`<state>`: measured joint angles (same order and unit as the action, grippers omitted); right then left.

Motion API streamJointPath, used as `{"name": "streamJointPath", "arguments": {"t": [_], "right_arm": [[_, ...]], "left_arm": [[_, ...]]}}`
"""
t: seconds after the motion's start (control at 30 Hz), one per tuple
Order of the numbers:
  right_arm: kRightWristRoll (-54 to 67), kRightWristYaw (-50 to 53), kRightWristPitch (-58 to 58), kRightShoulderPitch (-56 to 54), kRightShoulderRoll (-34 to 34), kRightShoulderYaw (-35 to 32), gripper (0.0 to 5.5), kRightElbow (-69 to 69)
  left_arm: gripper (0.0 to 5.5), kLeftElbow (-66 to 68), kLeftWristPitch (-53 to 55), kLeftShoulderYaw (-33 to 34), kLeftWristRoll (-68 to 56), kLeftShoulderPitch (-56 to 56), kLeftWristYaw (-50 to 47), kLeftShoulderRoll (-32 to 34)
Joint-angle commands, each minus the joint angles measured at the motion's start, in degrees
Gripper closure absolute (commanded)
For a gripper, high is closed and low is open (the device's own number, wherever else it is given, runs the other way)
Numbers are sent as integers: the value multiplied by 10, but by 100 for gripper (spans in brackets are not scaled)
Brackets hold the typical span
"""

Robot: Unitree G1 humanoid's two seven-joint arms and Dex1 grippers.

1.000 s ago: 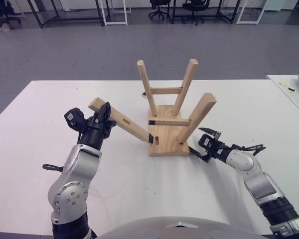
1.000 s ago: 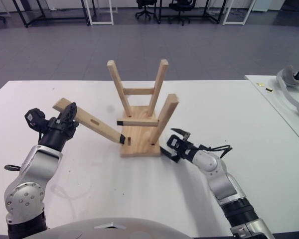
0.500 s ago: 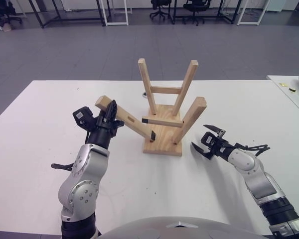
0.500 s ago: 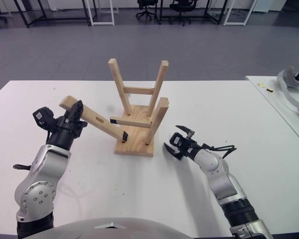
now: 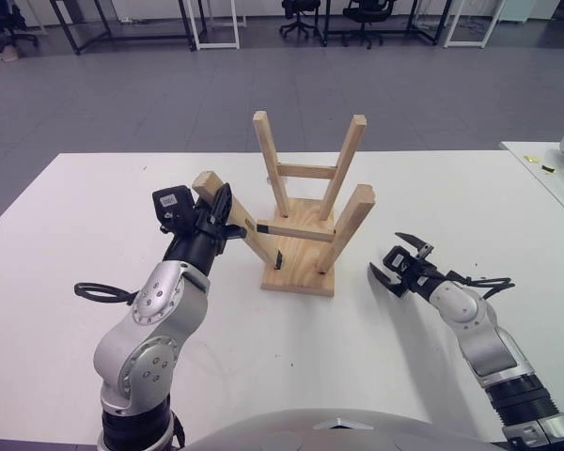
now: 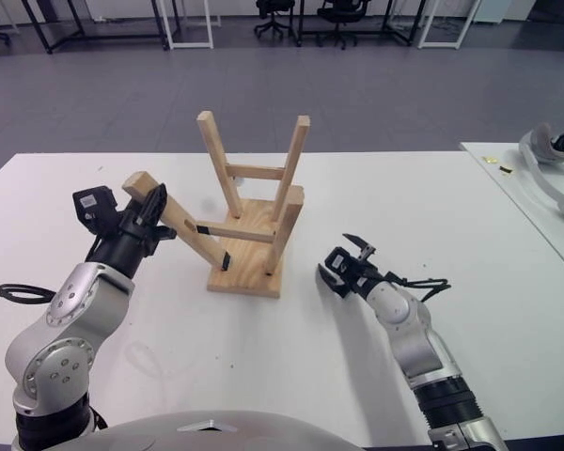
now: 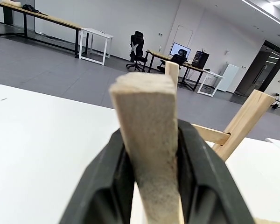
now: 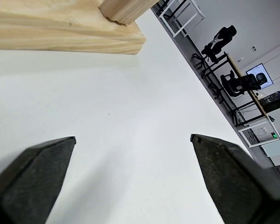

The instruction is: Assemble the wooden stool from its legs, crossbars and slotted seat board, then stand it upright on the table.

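The stool stands upside down on the white table (image 5: pixel 376 197). Its seat board (image 5: pixel 301 272) lies flat with three legs (image 5: pixel 343 164) pointing up. One crossbar (image 5: pixel 305 171) joins the far legs, and a dark-tipped one (image 5: pixel 296 230) sits lower. My left gripper (image 5: pixel 221 211) is shut on the upper end of the fourth leg (image 5: pixel 249 233), which slants down to the board's near-left corner. In the left wrist view the fingers (image 7: pixel 116 168) clamp this leg (image 7: pixel 147 116). My right gripper (image 5: pixel 395 258) is open just right of the board, apart from it. The board's edge (image 8: pixel 60 28) lies beyond the spread fingers (image 8: pixel 32 172).
A loop of black cable (image 5: pixel 99 293) hangs beside my left arm. A second table with a white object (image 6: pixel 555 169) stands at the far right. Grey floor, desks and office chairs (image 5: pixel 362 14) lie beyond the table's far edge.
My left gripper has moved right and up with the leg, making it steeper. The stool has slid a little to the left. My right gripper has drawn back from the seat board, still open.
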<state>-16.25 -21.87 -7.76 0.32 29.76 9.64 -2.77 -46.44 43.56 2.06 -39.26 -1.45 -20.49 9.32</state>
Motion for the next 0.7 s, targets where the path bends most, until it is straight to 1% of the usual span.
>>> {"name": "streamJointPath", "arguments": {"t": [0.03, 0.1, 0.3, 0.43, 0.47, 0.5, 0.53, 0.6, 0.7], "right_arm": [[-8, 0, -10, -11, -4, 4, 91, 6], [-10, 0, -11, -15, -6, 6, 91, 10], [-17, 1, -18, -25, -11, 5, 91, 6], [-12, 8, -48, -39, -38, 0, 91, -29], [6, 10, -73, -38, -58, -11, 91, -54], [38, 18, -110, -39, -88, -36, 91, -98], [81, 34, -147, -47, -123, -73, 91, -155], [160, 57, -203, -81, -174, -133, 91, -244], [228, 64, -258, -141, -190, -175, 91, -300]], "left_arm": [[448, 17, 51, -49, 80, 16, -13, 34], [448, 13, 47, -69, 106, 27, -5, 42], [448, 15, 47, -88, 153, 12, 12, 44], [447, 37, 83, -110, 185, -5, 9, 49], [447, 42, 89, -113, 191, -3, 10, 47], [446, 48, 93, -116, 196, -2, 12, 45], [446, 54, 99, -117, 197, -1, 12, 41], [446, 60, 108, -117, 197, 7, 7, 32], [446, 65, 106, -120, 202, 12, 2, 18]]}}
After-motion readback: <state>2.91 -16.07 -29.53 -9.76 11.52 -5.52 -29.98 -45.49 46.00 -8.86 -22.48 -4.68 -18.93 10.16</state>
